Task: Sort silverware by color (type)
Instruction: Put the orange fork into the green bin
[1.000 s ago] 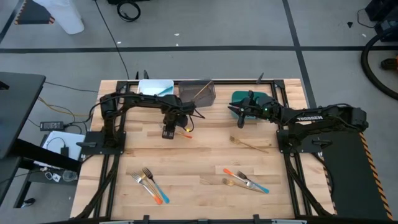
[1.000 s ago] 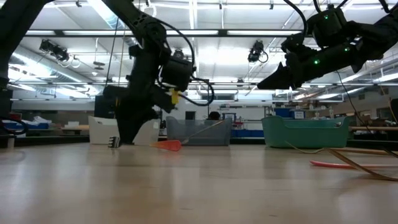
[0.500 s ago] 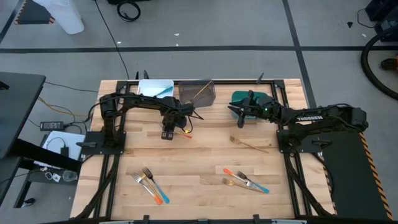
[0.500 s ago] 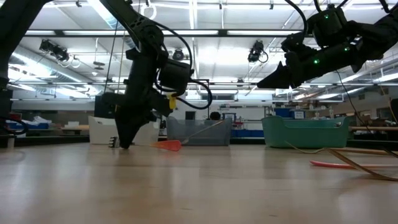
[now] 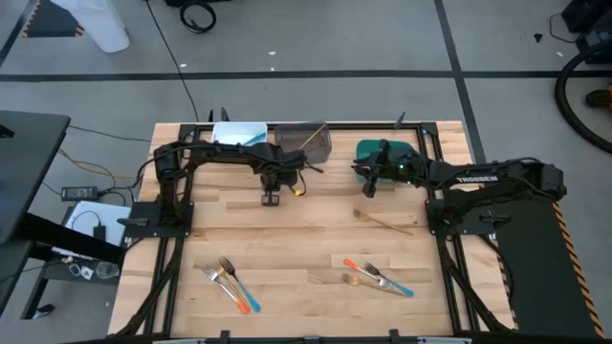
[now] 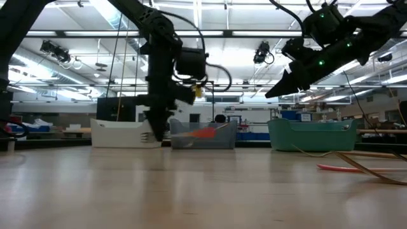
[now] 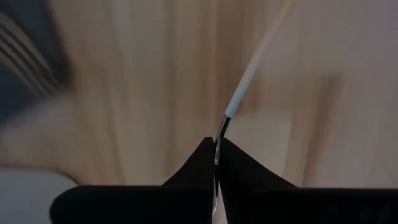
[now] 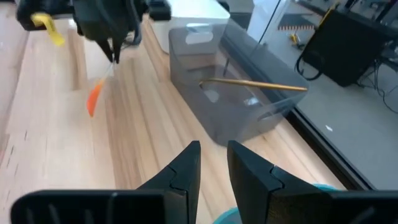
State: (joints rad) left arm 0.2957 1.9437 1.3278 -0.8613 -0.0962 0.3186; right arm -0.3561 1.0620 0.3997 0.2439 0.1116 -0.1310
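While most of the silverware lies flat on the wooden table (image 5: pixel 316 234), one piece hangs in the air. Nearest the front edge, toward the left, a small cluster of forks (image 5: pixel 230 283) rests with tines pointing to the back; one has a blue handle, one an orange handle. To the right of them a second cluster (image 5: pixel 377 277) lies in a loose heap (orange, blue and golden-tan handles crossing one another). Farther back on the right side, a golden-tan fork (image 5: pixel 383 222) lies alone, well apart from both clusters.

Beyond that, over the middle of the table, the left gripper (image 5: pixel 271 199) is pinched tight on the metal neck of an orange-handled fork (image 6: pixel 203 133). In the left wrist view its fingers (image 7: pixel 186 180) meet with the thin stem caught between them. The fork hangs clear of the wood, its handle about level, just in front of the grey bin (image 5: pixel 304 141).

At the back edge stand three bins in a row: a white bin (image 5: pixel 237 133) on the left, the grey one in the middle, a teal bin (image 5: pixel 381 150) on the right. A golden-tan fork (image 8: pixel 252 83) leans inside the grey bin, its handle resting across the rim.

The right gripper (image 5: pixel 365 180) hovers above the table beside the teal bin, holding nothing, its fingers (image 8: pixel 180 171) a little apart.
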